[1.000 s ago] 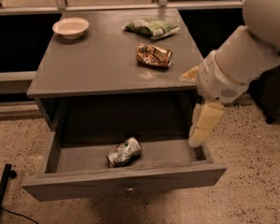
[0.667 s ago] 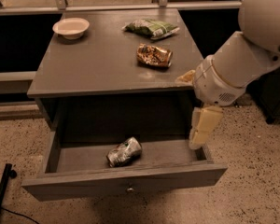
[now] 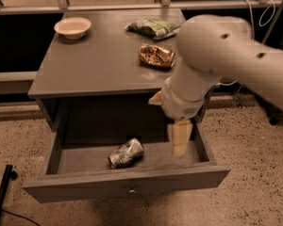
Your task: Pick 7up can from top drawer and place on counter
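The 7up can (image 3: 126,153), silvery, dented, with green markings, lies on its side in the open top drawer (image 3: 127,177), left of centre. My gripper (image 3: 180,139) hangs down into the drawer's right part, about a can's length to the right of the can and apart from it. The big white arm (image 3: 217,60) reaches in from the upper right and hides the counter's right front corner. The grey counter (image 3: 99,60) lies above the drawer.
On the counter stand a white bowl (image 3: 72,27) at the back left, a green chip bag (image 3: 153,27) at the back and an orange-brown crushed can (image 3: 156,54) near the arm. A black pole (image 3: 0,197) stands on the speckled floor at lower left.
The arm has swung left over the counter's right front corner, and the gripper has moved left inside the drawer, closer to the can. The can has not moved.
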`<state>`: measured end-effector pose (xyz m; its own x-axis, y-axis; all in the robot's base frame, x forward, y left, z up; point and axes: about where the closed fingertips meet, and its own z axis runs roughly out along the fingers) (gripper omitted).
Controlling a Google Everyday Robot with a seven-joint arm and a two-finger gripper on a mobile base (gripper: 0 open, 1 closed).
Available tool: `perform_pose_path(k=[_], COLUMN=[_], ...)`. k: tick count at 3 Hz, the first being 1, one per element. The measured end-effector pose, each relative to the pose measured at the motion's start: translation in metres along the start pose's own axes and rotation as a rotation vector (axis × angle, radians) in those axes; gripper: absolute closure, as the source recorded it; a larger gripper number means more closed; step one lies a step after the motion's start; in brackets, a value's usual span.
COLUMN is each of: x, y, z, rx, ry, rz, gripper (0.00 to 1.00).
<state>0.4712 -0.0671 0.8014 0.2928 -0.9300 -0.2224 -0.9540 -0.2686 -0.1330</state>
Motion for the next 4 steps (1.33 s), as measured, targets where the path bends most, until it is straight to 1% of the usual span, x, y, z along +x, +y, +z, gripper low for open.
perform_pose_path(k=[1, 2, 3, 4], x=[-0.023, -0.046, -0.06, -0.064], y=[-0.002, -0.004, -0.014, -0.031], z=[0.061, 0.103, 0.126, 0.138], rx=[-0.037, -0.073, -0.102, -0.119], ry=[0.086, 0.155, 0.206, 0.242], rz=[-0.274, -0.498, -0.629, -0.687], gripper=[0.0, 0.0, 0.19, 0.26])
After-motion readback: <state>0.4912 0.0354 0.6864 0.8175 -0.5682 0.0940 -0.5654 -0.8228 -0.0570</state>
